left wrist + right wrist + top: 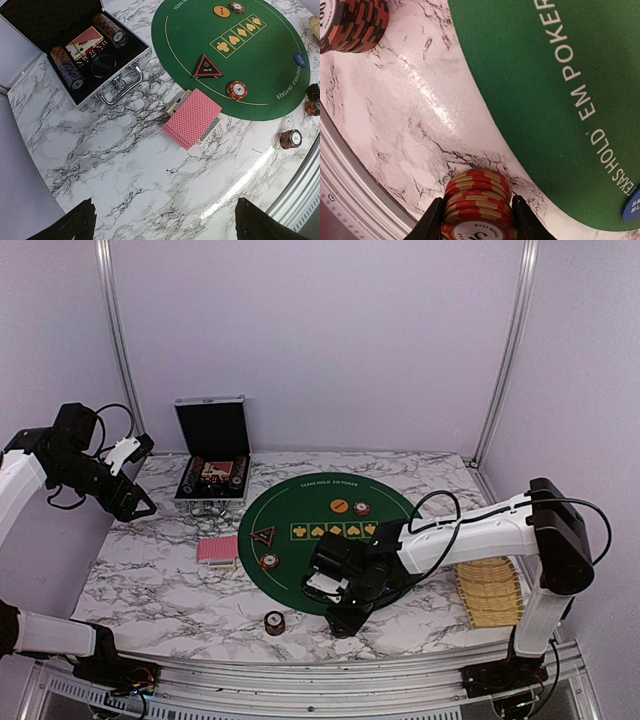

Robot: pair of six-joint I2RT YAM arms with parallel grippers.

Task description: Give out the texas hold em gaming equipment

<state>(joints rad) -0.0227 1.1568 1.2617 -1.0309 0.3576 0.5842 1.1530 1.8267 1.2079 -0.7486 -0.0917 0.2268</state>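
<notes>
Right tool (477, 215) straddles red chip stack (478, 192) at bottom centre of wrist view, on bench (395, 100) by green mat (530, 75) edge; clamped. Left tool (164, 210) wide apart above bench.

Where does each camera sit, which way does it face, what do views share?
Top external: above, behind the bases, looking down at the table; both arms show.
Left wrist: raised at left, looking down on case, cards, green mat; left end effector at bottom.
Right wrist: low by the mat's edge; right end effector flanks a chip stack.
Shared: the mat.
</notes>
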